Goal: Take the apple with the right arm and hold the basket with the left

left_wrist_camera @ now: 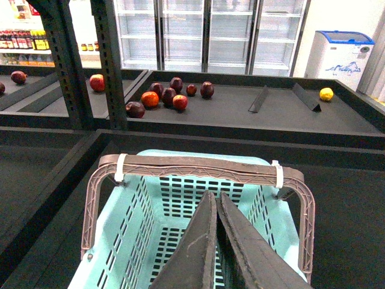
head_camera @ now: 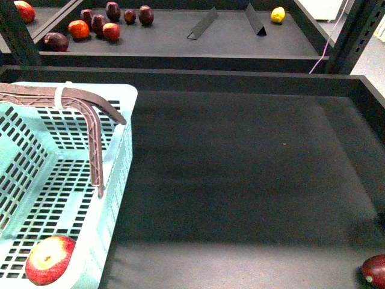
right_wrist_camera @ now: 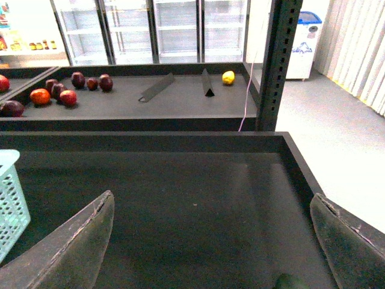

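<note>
- One apple [head_camera: 50, 259] shows in the front view, bright red with a yellowish patch, lying on the floor of the basket [head_camera: 117, 174] at its near corner, close to the wall that faces the open tray.
- Judging from how things lie now, the pick looks done or nearly so, since the apple sits inside the basket rather than out on the tray [head_camera: 240, 180].
- The right gripper [right_wrist_camera: 210, 241] has its two fingers spread wide apart, with nothing between them; it hangs over the dark tray floor, with a dark green round thing at the bottom edge of its view, and the basket's corner [right_wrist_camera: 9, 192] shows only at the edge of that view, so the apple lies well off toward the robot's left of this claw.
- The left gripper [left_wrist_camera: 218, 241] has its fingers pressed together, pinching nothing that I can see; it points down into the basket, with the brown handle [left_wrist_camera: 198, 168] crossing beyond its tips. It is not on the handle or the rim.
- The left arm is plainly the nearer one to the basket and to the apple; holding the basket would, I judge, mean spreading those fingers first and closing on the handle or the rim.
- The apple is round, so no long axis matters for a grasp.
- The basket holds only the apple, as far as the views show.
- A darker maroon fruit [head_camera: 374, 271] lies at the tray's near right corner, and a cluster of fruit [head_camera: 99, 25] and a yellow fruit [head_camera: 277, 14] sit on the far shelf.
</note>
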`<act>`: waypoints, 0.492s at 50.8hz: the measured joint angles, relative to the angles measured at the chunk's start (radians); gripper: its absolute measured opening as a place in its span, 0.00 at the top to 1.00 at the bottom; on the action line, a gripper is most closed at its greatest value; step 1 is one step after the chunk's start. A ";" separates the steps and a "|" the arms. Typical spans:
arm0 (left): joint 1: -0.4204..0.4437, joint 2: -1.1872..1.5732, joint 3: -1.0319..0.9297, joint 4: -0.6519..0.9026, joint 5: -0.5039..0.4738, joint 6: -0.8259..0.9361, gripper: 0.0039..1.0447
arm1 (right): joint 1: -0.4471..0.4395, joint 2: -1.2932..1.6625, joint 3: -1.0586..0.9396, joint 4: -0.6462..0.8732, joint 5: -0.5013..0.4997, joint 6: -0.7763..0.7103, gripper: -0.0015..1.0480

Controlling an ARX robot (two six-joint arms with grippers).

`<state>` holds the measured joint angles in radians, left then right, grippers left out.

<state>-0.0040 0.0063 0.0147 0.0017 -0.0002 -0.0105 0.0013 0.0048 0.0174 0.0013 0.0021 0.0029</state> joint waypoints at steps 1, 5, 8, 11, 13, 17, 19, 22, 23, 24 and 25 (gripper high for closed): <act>0.000 0.000 0.000 0.000 0.000 0.000 0.97 | 0.000 0.000 0.000 0.000 0.000 0.000 0.08; 0.000 0.000 0.000 0.000 0.000 0.000 0.97 | 0.000 0.000 0.000 0.000 0.000 0.000 0.08; 0.000 0.000 0.000 0.000 0.000 0.000 0.97 | 0.000 0.000 0.000 0.000 0.000 0.000 0.08; 0.000 0.000 0.000 0.000 0.000 0.000 0.97 | 0.000 0.000 0.000 0.000 0.000 0.000 0.08; 0.000 0.000 0.000 0.000 0.000 0.000 0.97 | 0.000 0.000 0.000 0.000 0.000 0.000 0.08; 0.000 0.000 0.000 0.000 0.000 0.000 0.97 | 0.000 0.000 0.000 0.000 0.000 0.000 0.08; 0.000 0.000 0.000 0.000 0.000 0.000 0.92 | 0.000 0.000 0.000 0.000 0.000 0.000 0.08; 0.000 0.000 0.000 0.000 0.000 0.000 0.84 | 0.000 0.000 0.000 0.000 0.000 0.000 0.08; 0.000 0.000 0.000 0.000 0.000 0.000 0.80 | 0.000 0.000 0.000 0.000 0.000 0.000 0.08; 0.000 0.000 0.000 0.000 0.000 0.000 0.77 | 0.000 0.000 0.000 0.000 0.000 0.000 0.08; 0.000 0.000 0.000 0.000 0.000 0.000 0.75 | 0.000 0.000 0.000 0.000 0.000 0.000 0.08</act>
<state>-0.0040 0.0063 0.0147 0.0017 -0.0002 -0.0109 0.0013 0.0048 0.0174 0.0013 0.0021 0.0029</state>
